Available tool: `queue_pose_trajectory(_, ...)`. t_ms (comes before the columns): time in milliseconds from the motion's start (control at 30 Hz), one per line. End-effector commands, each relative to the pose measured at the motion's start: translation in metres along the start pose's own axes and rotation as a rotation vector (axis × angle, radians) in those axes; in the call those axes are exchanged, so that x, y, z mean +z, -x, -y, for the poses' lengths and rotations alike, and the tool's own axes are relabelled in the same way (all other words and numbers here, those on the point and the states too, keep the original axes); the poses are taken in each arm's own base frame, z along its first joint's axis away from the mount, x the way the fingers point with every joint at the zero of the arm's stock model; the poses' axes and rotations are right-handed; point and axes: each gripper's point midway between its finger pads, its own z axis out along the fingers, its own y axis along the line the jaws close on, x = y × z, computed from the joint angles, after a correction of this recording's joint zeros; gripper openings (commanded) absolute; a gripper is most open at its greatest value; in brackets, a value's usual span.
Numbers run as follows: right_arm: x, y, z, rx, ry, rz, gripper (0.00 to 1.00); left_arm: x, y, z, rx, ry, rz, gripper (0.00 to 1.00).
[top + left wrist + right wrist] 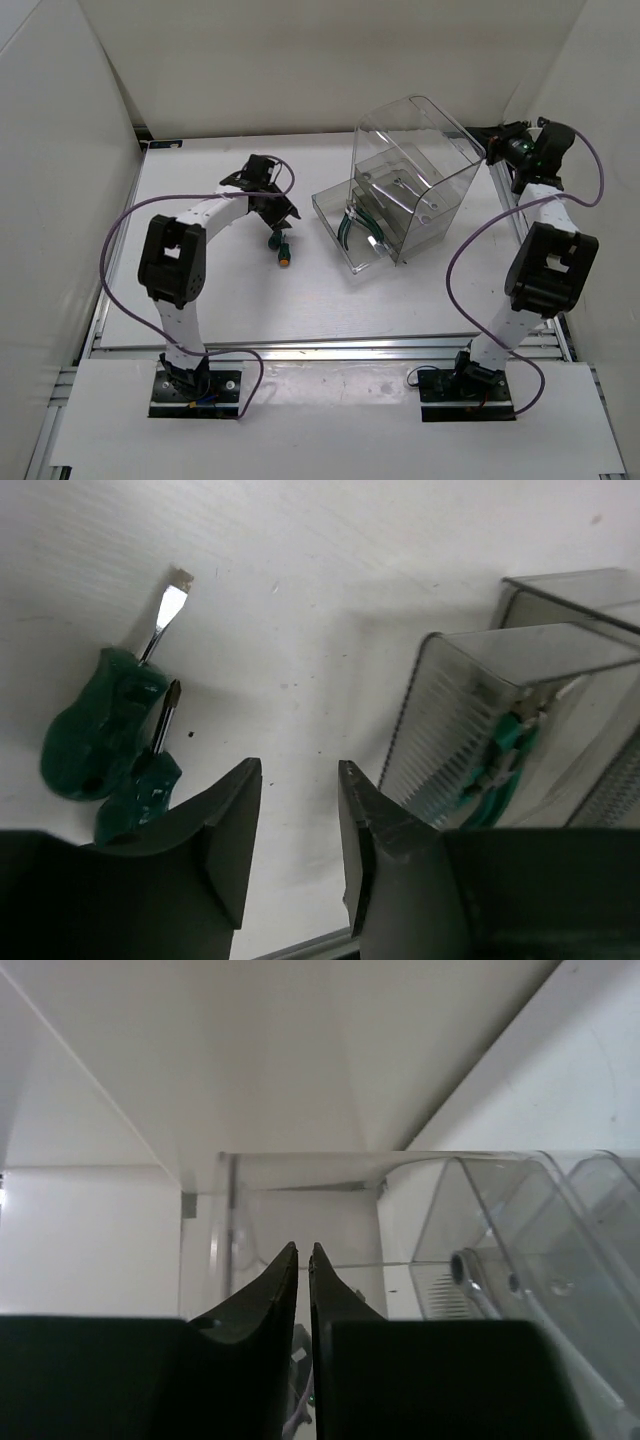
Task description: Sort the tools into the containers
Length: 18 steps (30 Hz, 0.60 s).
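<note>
Two stubby screwdrivers lie side by side on the table, a green-handled flat-blade one (100,725) and a smaller one (140,785); from above they show as green (276,240) and orange (285,258). My left gripper (300,770) is open and empty, just behind them and above the table (275,208). The tall clear bin (400,180) stands at centre right. The dark-green-handled pliers (355,230) lie in its lowest compartment and also show in the left wrist view (500,765). A silver wrench (480,1280) lies on an upper step. My right gripper (303,1250) is shut and empty behind the bin's back right corner (497,142).
White walls enclose the table on the left, back and right. The bin's front tray (470,700) is close to the right of my left gripper. A metal rail (330,348) runs along the near edge.
</note>
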Motion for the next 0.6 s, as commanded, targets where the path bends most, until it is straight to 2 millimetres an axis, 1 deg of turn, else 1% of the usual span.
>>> queue_pose_trajectory(0, 0.003, -0.010, 0.001, -0.113, 0.032, -0.060, 0.12, 0.014, -0.022, 0.012, -0.028, -0.046, -0.114, 0.47)
queue_pose_trajectory(33, 0.007, -0.012, 0.010, -0.117, 0.019, -0.073, 0.12, 0.020, -0.027, 0.010, -0.036, -0.037, -0.139, 0.45)
queue_pose_trajectory(67, 0.013, -0.019, 0.024, -0.096, 0.002, -0.097, 0.12, 0.028, -0.030, 0.013, -0.046, -0.035, -0.167, 0.43)
queue_pose_trajectory(100, 0.016, -0.025, 0.032, -0.086, -0.009, -0.115, 0.12, 0.033, -0.036, 0.014, -0.044, -0.035, -0.192, 0.41)
queue_pose_trajectory(133, 0.017, -0.028, 0.036, -0.095, -0.017, -0.120, 0.12, 0.035, -0.035, 0.023, -0.042, -0.050, -0.201, 0.39)
queue_pose_trajectory(167, 0.020, -0.035, 0.048, -0.083, -0.035, -0.131, 0.12, 0.037, -0.039, 0.024, -0.047, -0.044, -0.221, 0.38)
queue_pose_trajectory(200, 0.023, -0.039, 0.058, -0.068, -0.053, -0.139, 0.12, 0.046, -0.047, 0.021, -0.051, -0.028, -0.250, 0.37)
queue_pose_trajectory(233, 0.024, -0.040, 0.066, -0.063, -0.066, -0.137, 0.12, 0.050, -0.048, 0.024, -0.056, -0.036, -0.259, 0.36)
queue_pose_trajectory(267, 0.024, -0.043, 0.078, -0.046, -0.086, -0.139, 0.11, 0.051, -0.057, 0.027, -0.071, -0.047, -0.301, 0.36)
queue_pose_trajectory(300, 0.025, -0.044, 0.085, -0.034, -0.099, -0.141, 0.11, 0.059, -0.062, 0.024, -0.085, -0.032, -0.319, 0.33)
queue_pose_trajectory(333, 0.026, -0.046, 0.090, -0.031, -0.109, -0.144, 0.12, 0.061, -0.062, 0.028, -0.090, -0.049, -0.326, 0.32)
queue_pose_trajectory(367, 0.026, -0.047, 0.101, -0.019, -0.127, -0.145, 0.12, 0.061, -0.064, 0.032, -0.096, -0.055, -0.340, 0.31)
queue_pose_trajectory(400, 0.027, -0.048, 0.107, -0.009, -0.136, -0.151, 0.11, 0.065, -0.066, 0.031, -0.107, -0.051, -0.348, 0.30)
queue_pose_trajectory(433, 0.026, -0.048, 0.111, -0.002, -0.141, -0.155, 0.11, 0.064, -0.065, 0.037, -0.107, -0.064, -0.349, 0.28)
queue_pose_trajectory(467, 0.027, -0.049, 0.111, -0.003, -0.140, -0.155, 0.10, 0.067, -0.065, 0.037, -0.121, -0.061, -0.357, 0.28)
queue_pose_trajectory(500, 0.027, -0.049, 0.116, 0.001, -0.151, -0.156, 0.10, 0.067, -0.068, 0.039, -0.132, -0.066, -0.375, 0.28)
queue_pose_trajectory(567, 0.028, -0.055, 0.124, 0.006, -0.173, -0.172, 0.10, 0.067, -0.067, 0.051, -0.151, -0.090, -0.387, 0.28)
